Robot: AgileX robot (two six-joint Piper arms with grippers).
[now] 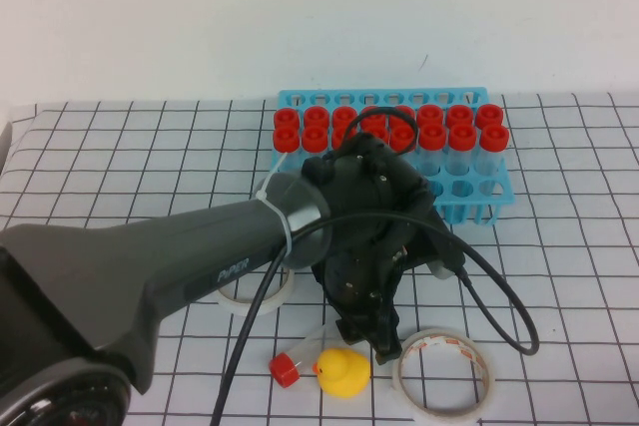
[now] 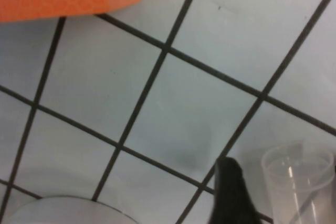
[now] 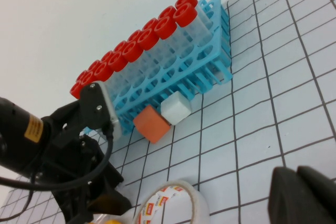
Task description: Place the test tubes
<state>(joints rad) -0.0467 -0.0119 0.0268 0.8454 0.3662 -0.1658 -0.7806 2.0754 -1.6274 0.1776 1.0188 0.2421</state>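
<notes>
Just beside left gripper (image 1: 369, 339): test tube (image 1: 290, 368) flat on its side, red cap at far end | jaws apart, holding nothing | right gripper (image 3: 300, 196) parked well away, shut, empty | risk: duck (image 1: 342, 372) close alongside, likely nudged or pinched on closing, rolling tube off.

High view looks down on the table (image 1: 579, 276); left wrist view hugs it; right wrist view shares the rack (image 3: 210, 61).

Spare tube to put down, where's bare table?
Bare: grid left of the blue tube rack and right of it. Crowded in front: left gripper beside loose test tube, yellow duck, tape roll; right gripper, shut, hangs well away from that roll.
</notes>
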